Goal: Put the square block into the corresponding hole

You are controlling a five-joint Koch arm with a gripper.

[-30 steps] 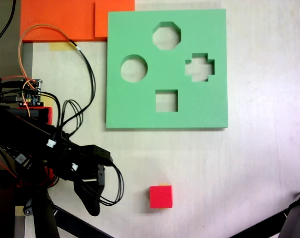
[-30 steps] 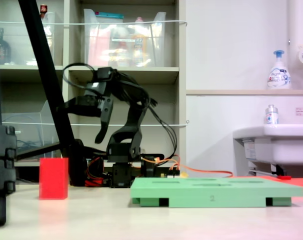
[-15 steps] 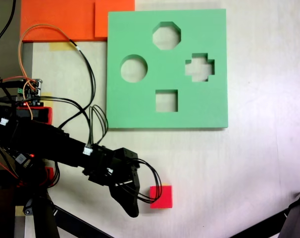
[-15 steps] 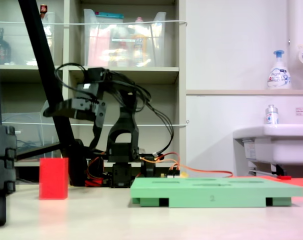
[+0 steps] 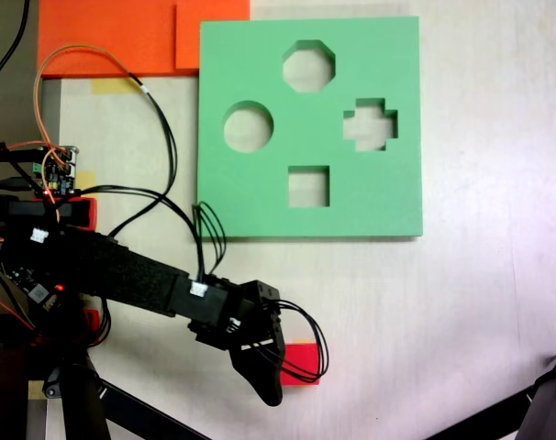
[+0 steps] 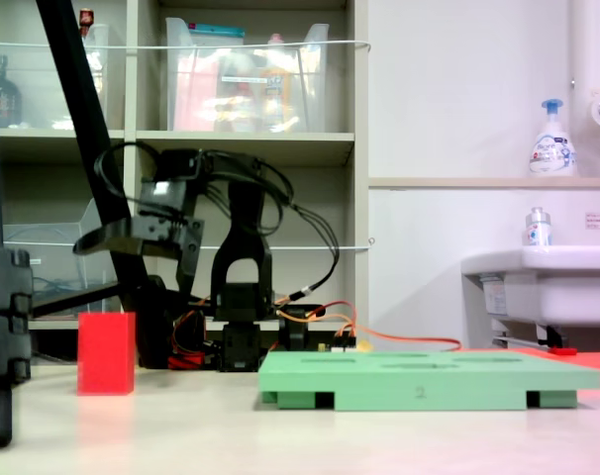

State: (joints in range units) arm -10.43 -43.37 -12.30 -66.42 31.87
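One red cube sits on the tabletop. One green foam board lies there, and it carries four cut-outs: one octagon, one circle, one cross and one square. Two orange foam pieces lie at the first exterior view's top left. One robot arm reaches in, with one tool. In the second exterior view, one pump bottle and one small bottle stand near one sink.

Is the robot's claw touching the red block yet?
Apart. In the second exterior view the gripper hangs well above the red block, with shelf background showing between them. In the first exterior view it only overlaps the block from above.
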